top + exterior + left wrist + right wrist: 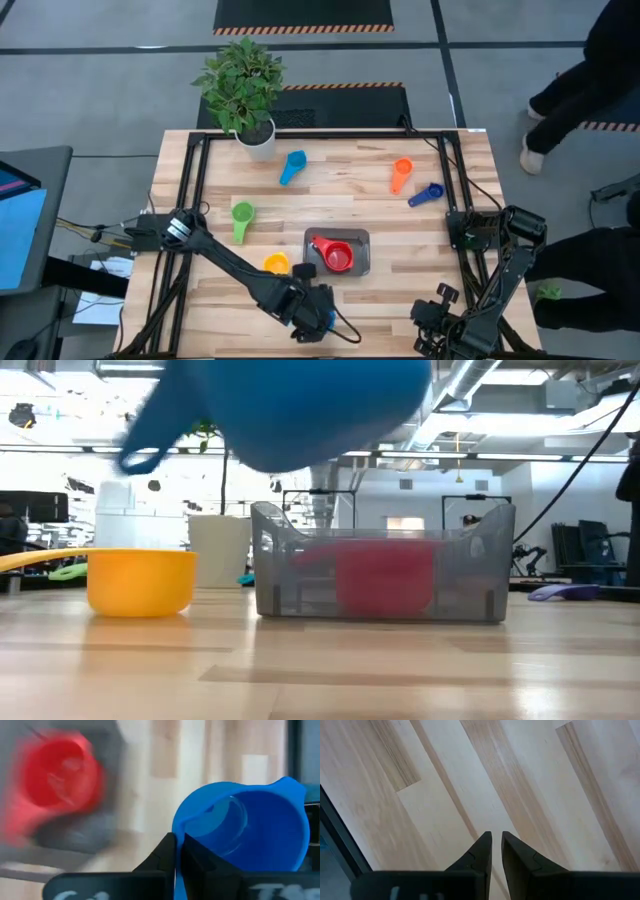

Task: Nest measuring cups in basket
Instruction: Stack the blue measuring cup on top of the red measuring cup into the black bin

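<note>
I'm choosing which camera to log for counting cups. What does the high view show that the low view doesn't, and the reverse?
Only the high view shows the orange cup, plus both arms, with the right gripper waiting at the near edge. Only the low view shows the big blue cup lifted clear of the table. Both show the green cup, light blue cup, small dark blue cup, yellow cup, the red cup inside the basket, and the white pot.
</note>
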Robot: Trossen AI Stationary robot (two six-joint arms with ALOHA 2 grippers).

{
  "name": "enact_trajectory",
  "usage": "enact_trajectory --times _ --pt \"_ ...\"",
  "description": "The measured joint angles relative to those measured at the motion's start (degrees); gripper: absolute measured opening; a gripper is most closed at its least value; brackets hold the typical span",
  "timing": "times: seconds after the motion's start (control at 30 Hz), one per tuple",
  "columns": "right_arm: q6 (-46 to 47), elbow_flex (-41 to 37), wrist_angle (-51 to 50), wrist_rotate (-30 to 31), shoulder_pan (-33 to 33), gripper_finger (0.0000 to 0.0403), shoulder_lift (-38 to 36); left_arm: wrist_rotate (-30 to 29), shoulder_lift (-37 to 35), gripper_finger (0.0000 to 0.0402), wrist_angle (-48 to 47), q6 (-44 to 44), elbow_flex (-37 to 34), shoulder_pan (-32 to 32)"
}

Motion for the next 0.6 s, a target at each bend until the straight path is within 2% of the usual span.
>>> enact_trajectory --times 0.13,0.27,0.37,0.6 --pt "0.0 0.0 0.0 0.0 0.0 0.0065 0.0 -7.5 0.0 0.0001 -7.4 9.8 3.8 2.9" --pt "0.1 0.0 0.0 0.0 0.0 0.0065 0.0 -12.6 -0.1 0.0001 -7.6 21.6 4.2 6.7" --pt "0.1 0.0 0.1 0.7 0.0 0.0065 0.0 -12.7 0.3 0.0001 -4.9 27.4 4.2 10.0" --pt "0.2 0.0 1.1 3.0 0.0 0.0065 0.0 -12.7 0.6 0.0 -0.3 33.4 2.2 16.4"
